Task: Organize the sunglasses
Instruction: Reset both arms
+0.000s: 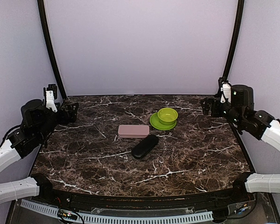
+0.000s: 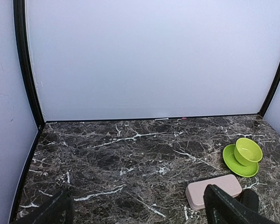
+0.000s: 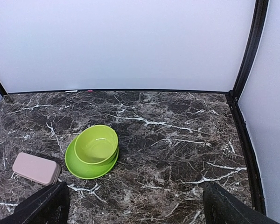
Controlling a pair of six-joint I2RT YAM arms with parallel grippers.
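The left gripper (image 1: 71,111) and right gripper (image 1: 207,106) both hang empty with jaws spread wide, over the table's (image 1: 93,158) far-left and far-right corners. Inward, mid-table, lie a shut pink case (image 1: 133,131), long axis along the far edge, and a black case (image 1: 145,146) slanting near-left to far-right (slightly nearer the right arm). The sunglasses show nowhere; likely they are inside the cases.

**Legible markings: none**

No text, label, brand, number or sign can be read in any view. The pink case (image 1: 133,131), the black case (image 1: 145,146), the green bowl (image 1: 168,115) and its saucer (image 1: 154,124) show plain surfaces. The marble tabletop (image 1: 84,154) carries only white veining.
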